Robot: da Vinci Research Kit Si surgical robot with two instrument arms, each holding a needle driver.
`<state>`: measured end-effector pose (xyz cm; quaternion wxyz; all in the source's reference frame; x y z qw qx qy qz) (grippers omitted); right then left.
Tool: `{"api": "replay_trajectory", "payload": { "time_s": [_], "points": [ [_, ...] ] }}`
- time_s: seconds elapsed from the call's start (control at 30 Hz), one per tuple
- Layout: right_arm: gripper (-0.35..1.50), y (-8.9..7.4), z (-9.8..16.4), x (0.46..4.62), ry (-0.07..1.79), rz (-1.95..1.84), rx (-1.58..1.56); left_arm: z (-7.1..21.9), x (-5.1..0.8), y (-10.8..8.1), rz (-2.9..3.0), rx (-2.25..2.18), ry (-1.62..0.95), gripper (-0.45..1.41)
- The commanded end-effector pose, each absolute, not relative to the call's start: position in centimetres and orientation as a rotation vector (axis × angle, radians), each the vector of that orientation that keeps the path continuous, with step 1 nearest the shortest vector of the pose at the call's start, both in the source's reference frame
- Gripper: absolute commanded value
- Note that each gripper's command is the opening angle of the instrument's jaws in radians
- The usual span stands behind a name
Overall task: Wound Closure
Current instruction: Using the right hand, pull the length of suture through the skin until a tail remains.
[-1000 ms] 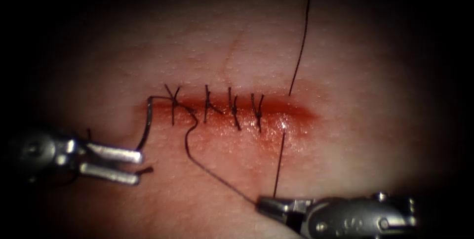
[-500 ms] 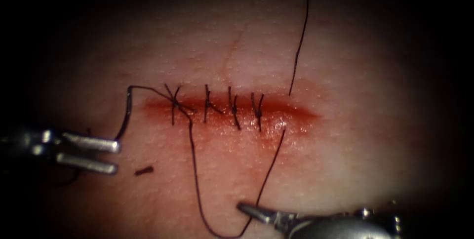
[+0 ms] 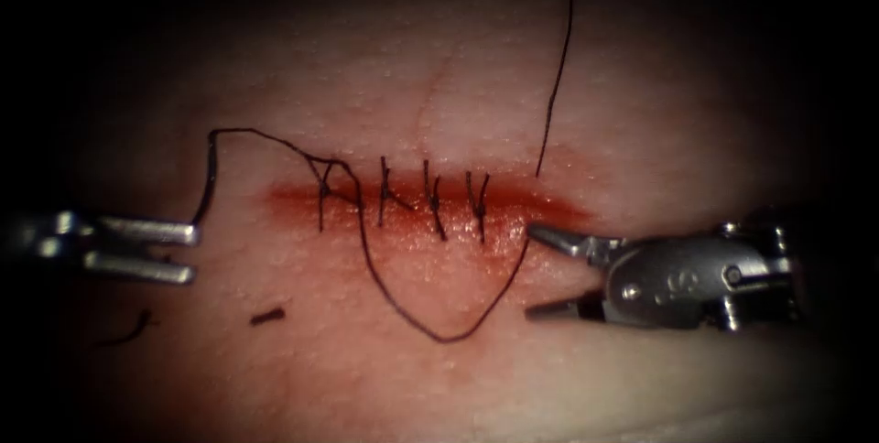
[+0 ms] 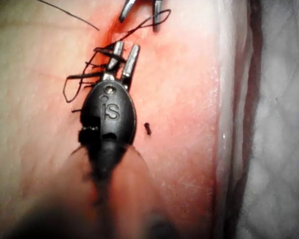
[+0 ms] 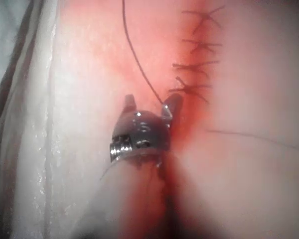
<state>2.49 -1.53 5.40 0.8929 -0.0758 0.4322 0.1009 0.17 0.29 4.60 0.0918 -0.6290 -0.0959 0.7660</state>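
Note:
The cut [image 3: 508,198] runs across the tissue [image 3: 659,104] and carries several stitches [image 3: 430,200]. My left tool [image 3: 194,252] is left of the cut, its jaws apart at the dark curved needle [image 3: 207,182], which is out of the tissue and meets its upper jaw. Thread [image 3: 439,337] runs from the needle past the leftmost stitch, sags in a loop below the cut and enters the tissue at the cut's right end. My right tool [image 3: 528,273] stands open there, holding nothing, its upper jaw beside the thread. It also shows in its own wrist view [image 5: 151,102].
The thread's other part [image 3: 554,86] rises from above the cut's right end and leaves the view. A cut end of thread [image 3: 267,317] lies on the tissue below the cut, and another [image 3: 128,329] lies further left. Red fluid stains the tissue around the cut.
The left tool moved left with the needle, drawing thread after it. The right tool let go of the thread, opened and rose to the cut's right end. The thread went slack.

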Motion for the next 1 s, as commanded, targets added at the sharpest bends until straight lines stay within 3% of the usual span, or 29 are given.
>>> {"api": "replay_trajectory", "payload": {
  "time_s": [0.03,0.17,0.2,0.27,0.63,1.0],
  "points": [
    [1.25,-1.5,5.6,2.58,0.880,0.202,-0.155,4.7,0.12,0.3,2.275,-1.871,-0.285,-0.45],
    [1.17,-1.6,5.6,2.66,0.887,0.195,-0.150,4.7,0.11,0.3,2.274,-1.872,-0.287,-0.45],
    [0.96,-1.6,5.6,2.68,0.896,0.186,-0.148,4.7,0.11,0.3,2.273,-1.875,-0.289,-0.45],
    [-0.31,-1.7,5.6,2.67,0.911,0.174,-0.129,4.7,0.11,0.3,2.273,-1.875,-0.288,-0.45],
    [-0.35,-2.1,5.0,2.61,0.874,0.229,-0.090,4.7,0.11,0.3,2.273,-1.870,-0.287,-0.45],
    [-0.35,-2.8,4.5,3.20,0.944,0.220,-0.030,4.8,0.16,0.4,2.275,-1.866,-0.287,-0.45]
  ]
}}
